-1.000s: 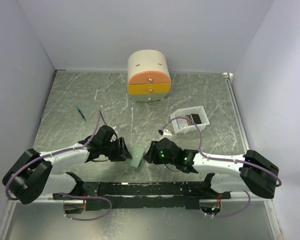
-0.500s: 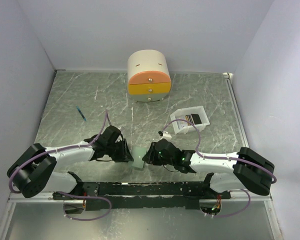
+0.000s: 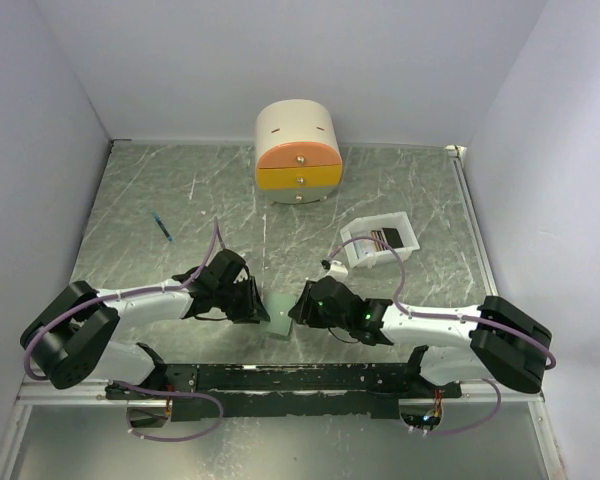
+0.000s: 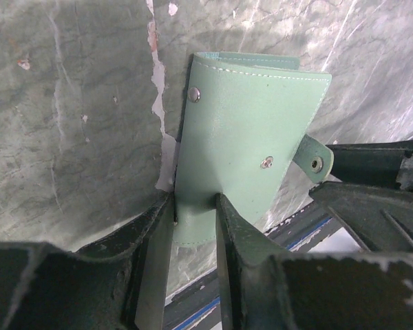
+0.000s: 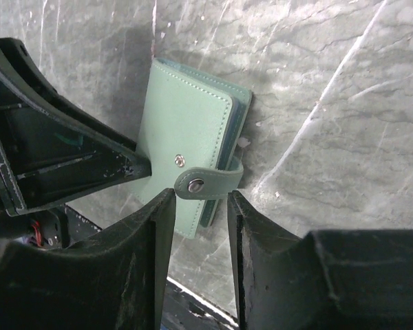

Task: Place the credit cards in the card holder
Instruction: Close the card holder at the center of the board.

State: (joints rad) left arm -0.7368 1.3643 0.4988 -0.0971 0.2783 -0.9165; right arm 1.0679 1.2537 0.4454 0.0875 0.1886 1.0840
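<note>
From above, the wallet [image 3: 280, 322] lies at the table's [image 3: 180, 200] six o'clock edge, with the left claw [image 3: 261, 309] at its nine and the right claw [image 3: 298, 308] at its three. The cards [image 3: 385, 238] sit in a white tray [image 3: 404, 228] at the table's three o'clock. Left wrist: the claw clenches the wallet's six o'clock edge. Right wrist: the fingers [image 5: 160, 227] flank the snap strap [image 5: 205, 184]; whether they pinch it I cannot tell.
</note>
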